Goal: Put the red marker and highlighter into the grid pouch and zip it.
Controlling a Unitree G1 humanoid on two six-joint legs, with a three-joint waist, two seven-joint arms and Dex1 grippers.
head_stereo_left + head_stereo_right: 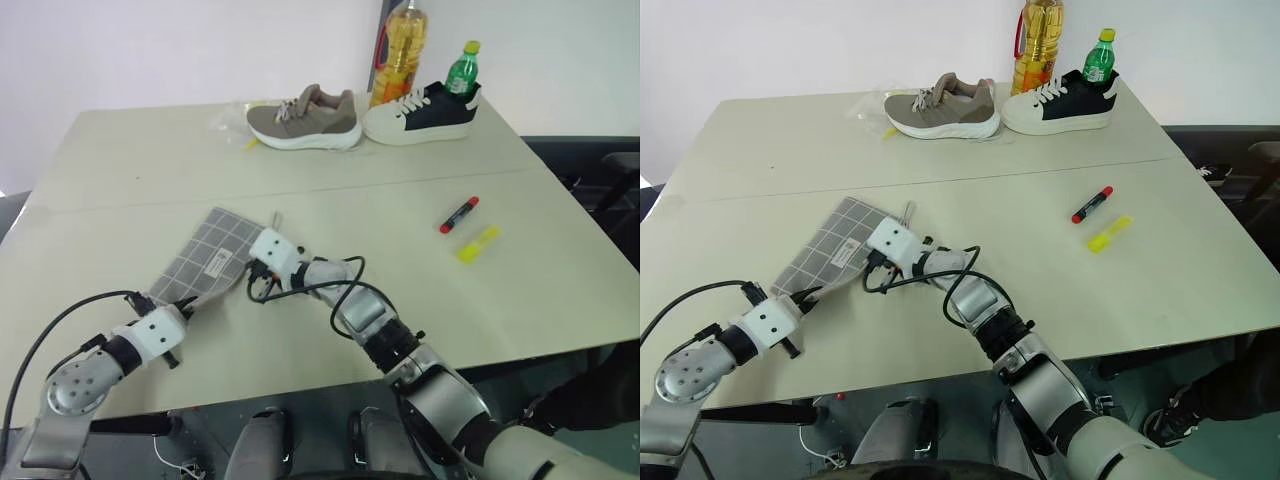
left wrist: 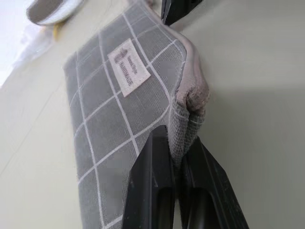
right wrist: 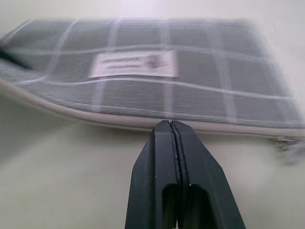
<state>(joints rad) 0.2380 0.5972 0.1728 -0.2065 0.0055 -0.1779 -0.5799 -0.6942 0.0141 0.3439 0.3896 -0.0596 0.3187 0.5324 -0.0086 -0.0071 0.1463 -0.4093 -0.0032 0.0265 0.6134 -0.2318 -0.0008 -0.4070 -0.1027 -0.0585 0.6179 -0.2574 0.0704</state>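
The grid pouch is tilted, its zipper edge held up off the table, left of centre, label side up. My left gripper is shut on the pouch's near corner, pinching the fabric by the pale zipper edge. At the pouch's long zipper edge my right gripper is shut, tip against the edge, nothing between its fingers. In the head views the left gripper is at the pouch's near end and the right gripper beside its right edge. The red marker and the yellow highlighter lie on the table well off to the right.
A tan shoe and a white-and-navy shoe stand at the table's far side. Behind them are an oil bottle and a green bottle. A seam crosses the tabletop.
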